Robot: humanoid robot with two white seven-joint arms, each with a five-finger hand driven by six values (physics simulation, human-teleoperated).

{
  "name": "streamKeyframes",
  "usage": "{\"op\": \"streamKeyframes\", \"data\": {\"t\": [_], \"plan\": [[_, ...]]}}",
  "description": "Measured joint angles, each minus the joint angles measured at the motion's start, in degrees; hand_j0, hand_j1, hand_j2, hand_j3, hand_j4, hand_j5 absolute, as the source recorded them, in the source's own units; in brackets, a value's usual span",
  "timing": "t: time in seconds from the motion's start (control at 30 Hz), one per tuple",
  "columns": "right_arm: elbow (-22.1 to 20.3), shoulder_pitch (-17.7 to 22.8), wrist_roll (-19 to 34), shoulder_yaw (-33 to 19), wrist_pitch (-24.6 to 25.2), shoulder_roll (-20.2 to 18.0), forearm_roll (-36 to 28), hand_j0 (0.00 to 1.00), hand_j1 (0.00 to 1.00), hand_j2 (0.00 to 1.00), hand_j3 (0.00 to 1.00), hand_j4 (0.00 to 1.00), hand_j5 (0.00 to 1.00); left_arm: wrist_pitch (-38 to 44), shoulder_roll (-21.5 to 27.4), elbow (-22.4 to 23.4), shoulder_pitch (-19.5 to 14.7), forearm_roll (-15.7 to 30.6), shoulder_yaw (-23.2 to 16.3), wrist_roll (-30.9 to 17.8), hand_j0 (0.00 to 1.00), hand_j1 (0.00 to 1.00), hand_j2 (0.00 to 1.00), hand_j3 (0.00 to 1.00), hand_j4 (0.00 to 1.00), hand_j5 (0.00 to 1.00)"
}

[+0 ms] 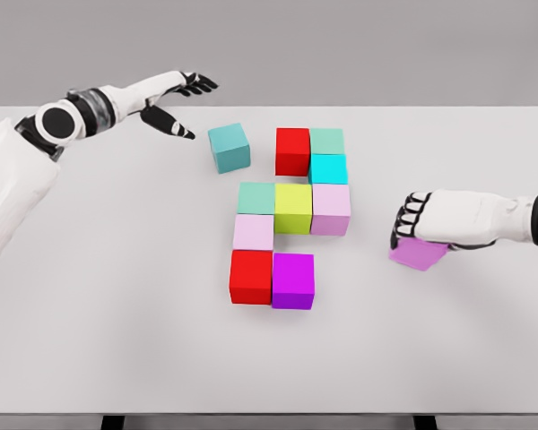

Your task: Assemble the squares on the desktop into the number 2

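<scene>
Several coloured cubes stand joined on the white table [117, 313]: a red cube [292, 150], a pale green cube [327, 141], a cyan cube [328, 168], a light pink cube [331, 209], a yellow-green cube [293, 208], a mint cube [255, 197], a pale pink cube [253, 232], a lower red cube [251, 276] and a magenta cube [293, 280]. A teal cube [229, 147] sits apart at the upper left. My right hand [412, 224] is curled over a violet cube [418, 253] at the right. My left hand [181, 100] hovers open near the table's back left, left of the teal cube.
The table's far edge runs just behind the left hand. Bare surface stretches across the left side, the front and between the cube cluster and the right hand.
</scene>
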Motion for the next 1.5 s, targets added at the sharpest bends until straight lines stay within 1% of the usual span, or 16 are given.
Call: {"op": "streamKeyframes", "data": {"t": [0.1, 0.27, 0.37, 0.4, 0.5, 0.73, 0.77, 0.8, 0.83, 0.9, 1.1, 1.2, 1.23, 1.4, 1.43, 1.5], "plan": [[-1.6, -0.2, 0.0, 0.6, 0.0, -0.6, -1.1, 0.51, 0.51, 0.51, 0.51, 0.51, 0.51, 0.9, 0.4, 0.2, 0.4, 0.1, -2.0, 0.2, 1.0, 1.0, 1.0, 1.0, 1.0, 1.0], [-2.5, -1.7, 0.0, 3.7, 0.0, -0.5, -1.8, 0.51, 0.51, 0.51, 0.51, 0.51, 0.51, 2.8, 0.1, 0.3, 1.0, 0.3, -3.3, 0.5, 1.0, 1.0, 1.0, 1.0, 1.0, 1.0], [-2.6, -2.6, 0.0, 5.0, 0.0, 0.4, -2.0, 0.51, 0.51, 0.51, 0.51, 0.51, 0.51, 5.0, -0.5, 0.3, 1.1, 0.4, -3.5, 0.7, 1.0, 1.0, 1.0, 1.0, 1.0, 1.0], [-2.6, -4.2, 0.0, 5.6, 0.0, 0.8, -2.0, 0.51, 0.51, 0.51, 0.51, 0.51, 0.51, 6.0, -0.9, 0.3, 1.1, 0.4, -3.5, 1.0, 1.0, 1.0, 1.0, 1.0, 1.0, 1.0], [-2.7, -6.7, 0.0, 8.5, 0.0, 2.2, -2.1, 0.51, 0.51, 0.51, 0.51, 0.51, 0.51, 8.5, -1.8, 0.2, 1.1, 0.4, -3.9, 2.2, 1.0, 1.0, 1.0, 1.0, 1.0, 1.0], [-2.7, -8.0, 0.0, 13.2, 0.0, 4.1, -2.1, 0.52, 0.52, 0.52, 0.52, 0.52, 0.52, 11.7, -3.5, -0.1, 1.1, 0.6, -4.2, 3.0, 1.0, 1.0, 1.0, 1.0, 1.0, 1.0], [-2.7, -8.1, 0.0, 13.4, 0.0, 4.2, -2.1, 0.55, 0.55, 0.55, 0.55, 0.55, 0.55, 12.2, -3.9, -0.1, 1.1, 0.7, -4.2, 3.0, 1.0, 1.0, 1.0, 1.0, 1.0, 1.0], [-2.7, -8.3, 0.0, 13.6, 0.0, 4.3, -2.1, 0.67, 0.67, 0.67, 0.67, 0.67, 0.67, 12.8, -4.1, -0.1, 1.1, 0.7, -4.3, 3.0, 1.0, 1.0, 1.0, 1.0, 1.0, 1.0], [-2.7, -8.3, 0.0, 13.7, 0.0, 4.4, -2.1, 0.83, 0.83, 0.83, 0.83, 0.83, 0.83, 13.2, -4.2, -0.2, 1.4, 0.7, -4.3, 3.0, 1.0, 1.0, 1.0, 1.0, 1.0, 1.0], [-2.7, -8.7, 0.0, 13.9, 0.0, 4.4, -2.1, 0.89, 0.89, 0.89, 0.89, 0.89, 0.89, 13.7, -4.5, -0.2, 1.5, 0.7, -4.3, 3.0, 1.0, 1.0, 1.0, 1.0, 1.0, 1.0], [-2.8, -10.6, 0.0, 14.0, 0.0, 4.0, -2.2, 0.98, 0.98, 0.98, 0.98, 0.98, 0.98, 13.9, -4.6, -0.3, 1.6, 1.4, -4.4, 2.7, 1.0, 1.0, 1.0, 1.0, 1.0, 1.0], [-2.7, -11.9, 0.0, 14.1, 0.0, 3.1, -2.2, 0.98, 0.98, 0.98, 0.98, 0.98, 0.98, 13.8, -4.6, -1.1, 1.6, 2.0, -4.4, 2.5, 1.0, 1.0, 1.0, 1.0, 1.0, 1.0], [-2.7, -12.4, 0.0, 14.0, 0.0, 2.7, -2.2, 1.0, 1.0, 1.0, 1.0, 1.0, 1.0, 13.8, -4.7, -1.3, 1.6, 2.1, -4.4, 2.5, 1.0, 1.0, 1.0, 1.0, 1.0, 1.0], [-2.7, -12.8, 0.0, 14.0, 0.0, 0.9, -2.2, 1.0, 1.0, 1.0, 1.0, 1.0, 1.0, 13.7, -4.7, -1.8, 1.6, 2.8, -5.3, 2.4, 1.0, 1.0, 1.0, 1.0, 1.0, 1.0], [-2.7, -12.8, 0.0, 14.0, 0.0, 0.3, -2.2, 1.0, 1.0, 1.0, 1.0, 1.0, 1.0, 13.8, -4.7, -1.8, 1.6, 2.9, -5.5, 2.4, 0.99, 0.99, 0.99, 0.99, 0.99, 0.99], [-2.7, -12.7, 0.0, 13.9, 0.0, -0.9, -2.2, 1.0, 1.0, 1.0, 1.0, 1.0, 1.0, 13.8, -4.7, -1.8, 1.6, 3.0, -5.6, 2.4, 0.89, 0.89, 0.89, 0.89, 0.89, 0.89]]}}
